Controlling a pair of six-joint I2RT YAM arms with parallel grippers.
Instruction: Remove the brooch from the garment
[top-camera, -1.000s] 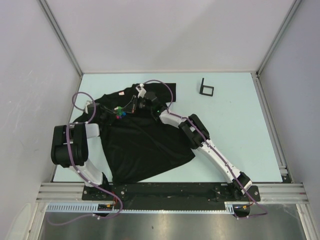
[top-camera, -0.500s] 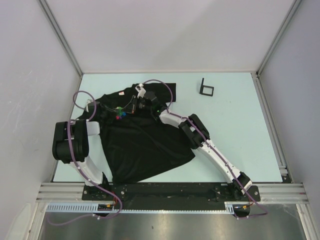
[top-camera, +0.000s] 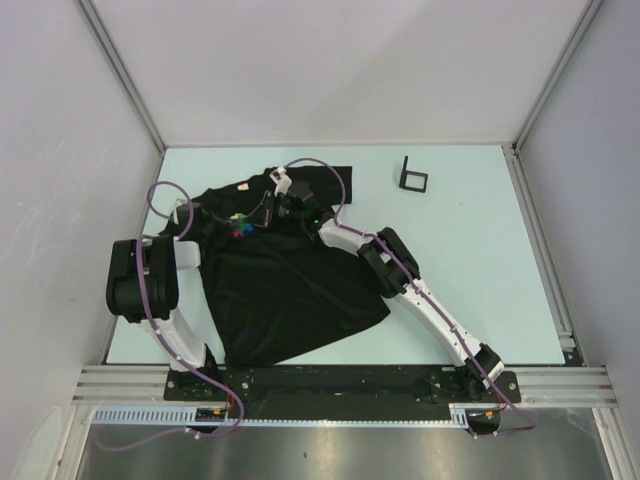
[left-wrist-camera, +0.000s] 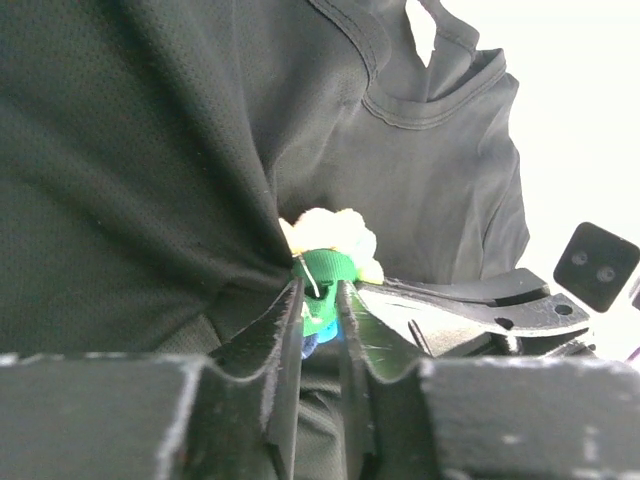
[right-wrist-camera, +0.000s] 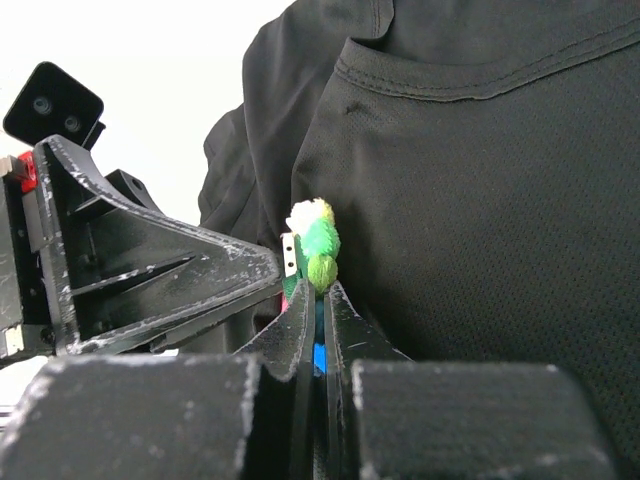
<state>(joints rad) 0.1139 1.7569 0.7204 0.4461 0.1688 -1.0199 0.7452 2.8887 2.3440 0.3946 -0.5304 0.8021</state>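
The brooch (left-wrist-camera: 325, 262) (yellow, green, a bit of blue) sits on the black garment (left-wrist-camera: 150, 150) near its neck. The left pincer (left-wrist-camera: 320, 290) is closing around its green part. The right pincer (right-wrist-camera: 316, 298) is pressed together right beside it. The garment lies on the tabletop (top-camera: 470, 230).

Cannot see lower half of tiny multicoloured brooch (left-wrist-camera: 327, 262), buried between black fingers (left-wrist-camera: 283, 345) of left gripper (left-wrist-camera: 318, 290); cannot follow black short-sleeved T-shirt (left-wrist-camera: 150, 160) past 9 o'clock edge.

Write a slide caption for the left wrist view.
Left gripper closes in on the tiny brooch on the black garment.
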